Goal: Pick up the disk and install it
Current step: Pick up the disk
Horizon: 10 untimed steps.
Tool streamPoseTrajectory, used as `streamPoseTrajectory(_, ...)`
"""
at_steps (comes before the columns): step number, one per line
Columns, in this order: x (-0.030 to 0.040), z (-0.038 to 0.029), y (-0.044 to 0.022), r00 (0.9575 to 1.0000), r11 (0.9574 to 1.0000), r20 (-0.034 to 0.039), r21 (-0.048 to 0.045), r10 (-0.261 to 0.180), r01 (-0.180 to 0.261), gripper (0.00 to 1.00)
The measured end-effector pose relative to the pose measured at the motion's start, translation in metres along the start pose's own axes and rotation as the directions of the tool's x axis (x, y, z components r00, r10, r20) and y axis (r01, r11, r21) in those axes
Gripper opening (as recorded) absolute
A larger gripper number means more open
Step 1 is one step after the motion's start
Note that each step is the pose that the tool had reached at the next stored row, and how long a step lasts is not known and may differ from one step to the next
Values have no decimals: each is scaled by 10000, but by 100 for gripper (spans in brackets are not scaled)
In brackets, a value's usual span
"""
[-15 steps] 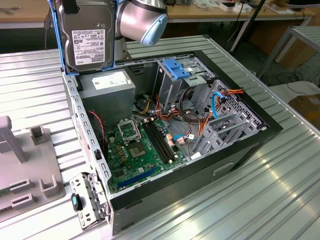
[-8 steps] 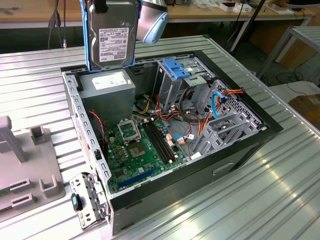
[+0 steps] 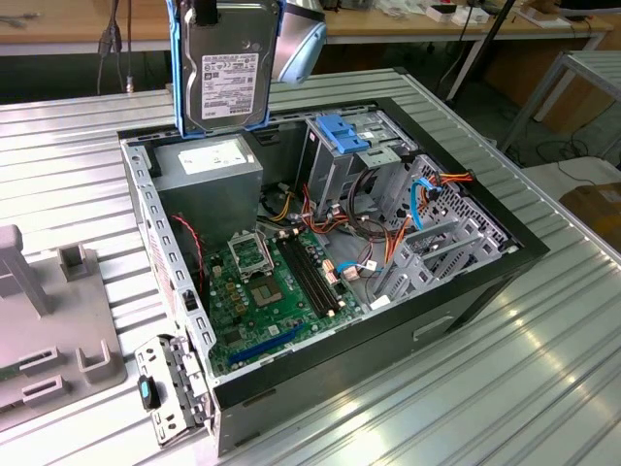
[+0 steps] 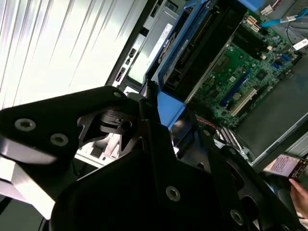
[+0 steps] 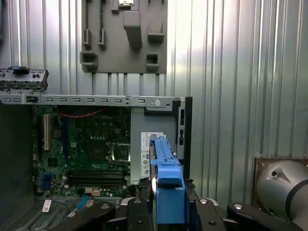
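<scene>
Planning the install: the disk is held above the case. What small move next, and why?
Probably shift the disk toward the exterior view's right: it hangs over the power supply, while the blue-topped drive cage stands there.

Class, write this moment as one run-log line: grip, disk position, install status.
gripper: shut on disk | disk: upright, in air over power supply | install: not yet done
</scene>
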<state>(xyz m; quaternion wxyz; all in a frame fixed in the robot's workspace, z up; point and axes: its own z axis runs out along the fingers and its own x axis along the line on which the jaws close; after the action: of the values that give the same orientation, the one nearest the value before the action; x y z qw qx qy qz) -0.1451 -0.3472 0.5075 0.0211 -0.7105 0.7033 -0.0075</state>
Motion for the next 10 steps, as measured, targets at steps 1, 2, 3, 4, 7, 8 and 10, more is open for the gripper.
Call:
streamPoseTrajectory(1,0,1,0,10000,10000,1,1,0,0,36)
streamPoseTrajectory(2,0,1,-1,10000,10000,-1,6,-1,1,36)
streamPoseTrajectory(3,0,4,-1,10000,10000,-1,75,-3,3,36)
streamPoseTrajectory(4,0,7,0,10000,9998,-2,178,-4,4,36)
streamPoseTrajectory(7,2,14,0,10000,9990,-4,443,-10,11,36)
streamPoseTrajectory(8,22,13,1,10000,9990,-5,447,-10,10,36)
streamPoseTrajectory(10,96,13,2,10000,9990,-4,448,-10,10,36)
